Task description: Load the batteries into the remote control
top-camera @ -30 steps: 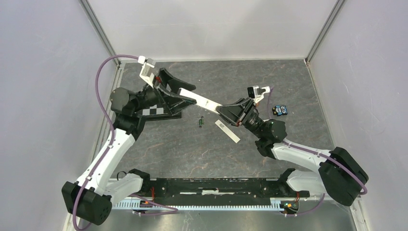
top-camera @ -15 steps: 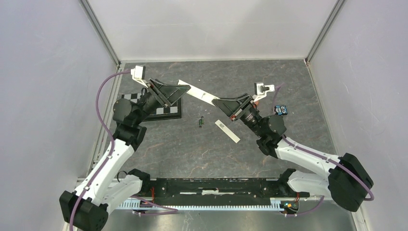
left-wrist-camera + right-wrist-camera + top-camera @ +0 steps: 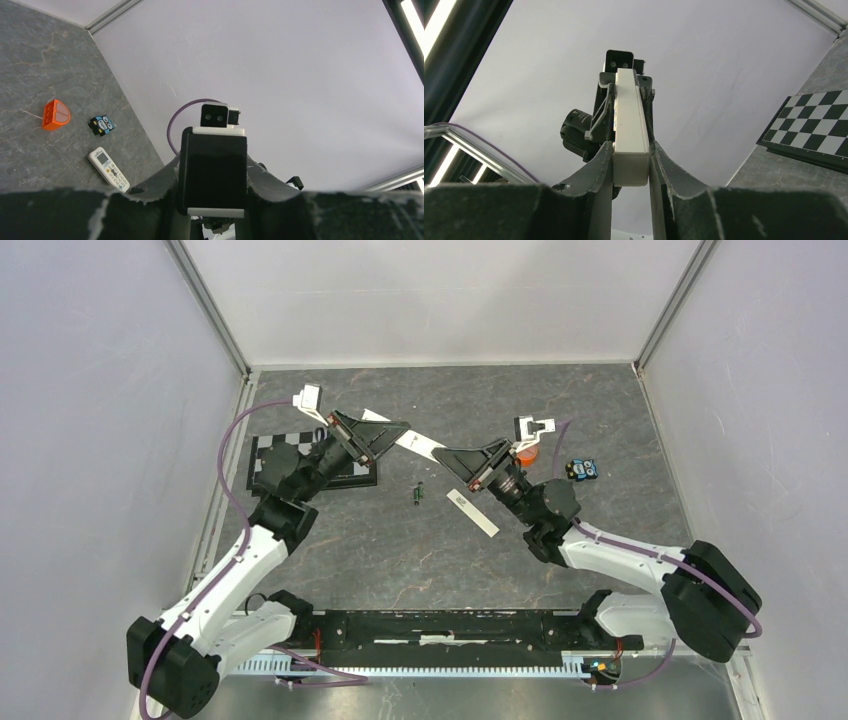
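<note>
Batteries (image 3: 418, 492) reachable; white strip (image 3: 472, 512) nearby

The dark grey, stone-patterned tabletop (image 3: 400, 560) carries a checkerboard plate (image 3: 352, 471) on its left part. Just right of the plate lie the batteries (image 3: 418, 492). Further right of the plate lie a white handset (image 3: 472, 512), an orange piece (image 3: 526, 452) and, farthest from it, a small blue-black thing (image 3: 581, 469).

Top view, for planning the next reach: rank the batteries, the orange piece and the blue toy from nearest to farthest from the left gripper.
From the left gripper:
1. Batteries, just on its near side, around mid-scene.
2. Orange piece, well off to the right.
3. Blue toy, farthest right.
</note>
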You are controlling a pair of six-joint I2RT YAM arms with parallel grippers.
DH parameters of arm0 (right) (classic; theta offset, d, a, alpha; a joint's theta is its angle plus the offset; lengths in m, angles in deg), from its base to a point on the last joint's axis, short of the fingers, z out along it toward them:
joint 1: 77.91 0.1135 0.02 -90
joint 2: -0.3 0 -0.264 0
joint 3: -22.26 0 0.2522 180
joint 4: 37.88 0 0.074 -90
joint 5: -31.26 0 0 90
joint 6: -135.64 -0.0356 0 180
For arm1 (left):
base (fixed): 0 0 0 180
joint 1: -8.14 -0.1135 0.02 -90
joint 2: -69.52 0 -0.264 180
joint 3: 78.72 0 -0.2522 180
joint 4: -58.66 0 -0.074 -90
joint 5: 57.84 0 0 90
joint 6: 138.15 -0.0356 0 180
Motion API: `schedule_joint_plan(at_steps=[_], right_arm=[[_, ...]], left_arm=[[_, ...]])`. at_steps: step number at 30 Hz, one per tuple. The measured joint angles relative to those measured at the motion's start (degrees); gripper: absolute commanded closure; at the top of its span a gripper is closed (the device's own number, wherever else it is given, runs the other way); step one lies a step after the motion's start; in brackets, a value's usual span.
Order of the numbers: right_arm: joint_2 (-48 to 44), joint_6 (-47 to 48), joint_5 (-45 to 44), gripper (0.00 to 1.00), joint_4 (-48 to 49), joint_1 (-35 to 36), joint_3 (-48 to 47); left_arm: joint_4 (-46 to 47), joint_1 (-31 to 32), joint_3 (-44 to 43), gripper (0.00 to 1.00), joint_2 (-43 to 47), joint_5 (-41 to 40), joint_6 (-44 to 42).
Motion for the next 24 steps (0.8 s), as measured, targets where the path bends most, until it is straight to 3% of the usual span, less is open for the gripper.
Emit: schedule_joint_plan(at_steps=[2,4,5,7,9,14,18,24], right_arm=[[-0.1,-0.4,-0.5,0.83,0.0,0.1,0.3],[-0.3,-0.4,-0.7,0.43,-0.3,0.1,0.5],[-0.5,-0.3,-0.8,0.27,-0.6,0.2,0.7],[-1.5,0.6,-0.8,0.14,-1.5,0.2,1.2],[-3.5,2.3,-0.8,0.09,-3.9,0.1,1.9],[-10.7,10.4,0.4,0.11,-14.2,-2.0,2.0],[-15.5,19.0,0.2,0.25,-26.6,-3.4,0.5],[-7.8,29.5,-6.7,0.48,-49.1,-2.5,-11.4]], left_arm=[[-0.6,0.1,0.0,0.84,0.0,-0.5,-0.8],[-1.0,0.2,0.0,0.95,0.0,-0.8,-1.1],[-1.1,0.3,0.0,0.98,0.0,-0.9,-1.4],[-1.8,0.4,0.0,0.98,-0.1,-0.9,-2.3],[-2.1,0.4,-0.1,0.98,-0.3,-0.2,-4.6],[-7.9,0.3,-3.2,0.98,-2.2,6.0,-15.2],[-16.0,0.3,-6.1,0.97,-2.4,7.6,-24.0],[-37.7,-0.3,-12.0,0.98,-2.3,-13.4,-31.5]])
